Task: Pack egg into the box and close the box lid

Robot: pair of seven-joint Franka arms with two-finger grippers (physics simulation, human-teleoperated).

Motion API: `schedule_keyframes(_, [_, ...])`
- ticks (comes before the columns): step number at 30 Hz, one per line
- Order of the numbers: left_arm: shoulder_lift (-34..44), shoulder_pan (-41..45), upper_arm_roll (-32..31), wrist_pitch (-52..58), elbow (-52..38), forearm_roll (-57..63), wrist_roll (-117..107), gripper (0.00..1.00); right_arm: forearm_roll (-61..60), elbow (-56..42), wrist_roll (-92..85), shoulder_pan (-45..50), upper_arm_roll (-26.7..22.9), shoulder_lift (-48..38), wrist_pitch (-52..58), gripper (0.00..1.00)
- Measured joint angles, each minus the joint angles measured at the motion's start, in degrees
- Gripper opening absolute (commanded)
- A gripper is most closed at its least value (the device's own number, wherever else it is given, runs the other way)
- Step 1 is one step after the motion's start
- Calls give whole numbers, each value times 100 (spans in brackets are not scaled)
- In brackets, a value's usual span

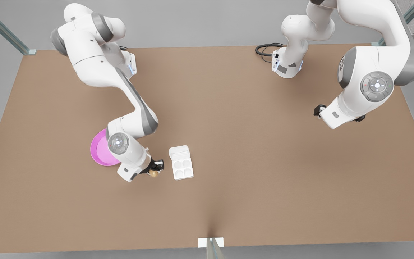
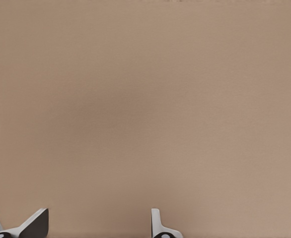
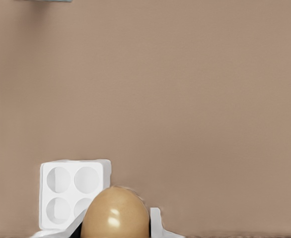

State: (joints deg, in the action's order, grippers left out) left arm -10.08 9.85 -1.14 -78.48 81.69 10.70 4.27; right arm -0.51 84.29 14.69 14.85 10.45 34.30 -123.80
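One egg (image 3: 115,214) was held clamped in the right gripper (image 1: 155,169), above the table (image 1: 250,144) and just beside the one box (image 1: 183,168), toward the pink plate (image 1: 99,149). All four cups were seen empty; the box lid (image 1: 179,152) lay open, flat on the table. The left gripper (image 2: 98,229) was waiting, fingers spread, holding nothing, over bare table near the front view's right edge.

A simulated robot test cell, not a home or shop: two white arms (image 1: 99,68) are bolted at the far edge of a plain brown table (image 1: 228,144), with grey floor around it, metal frame posts (image 1: 2,28) at the far corners and a black cable (image 1: 264,48) coiled by the left arm's base.
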Motion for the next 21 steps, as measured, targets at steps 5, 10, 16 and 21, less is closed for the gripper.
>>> schedule_keyframes(5, [-9, -1, -1, 0, 7, 6, -66, 100, -127, -181, 279, 496, -38, 161, 316, 42])
schedule_keyframes(10, [-9, 0, 0, 8, 8, 8, -116, 100, -131, -276, 615, 812, -60, 428, 417, 42])
schedule_keyframes(16, [-9, 0, 0, 12, 8, 8, -159, 100, -122, -276, 965, 916, -138, 696, 440, 43])
schedule_keyframes(21, [-9, -2, 0, 12, 8, 27, -185, 100, -120, -418, 1183, 1076, -233, 821, 428, 44])
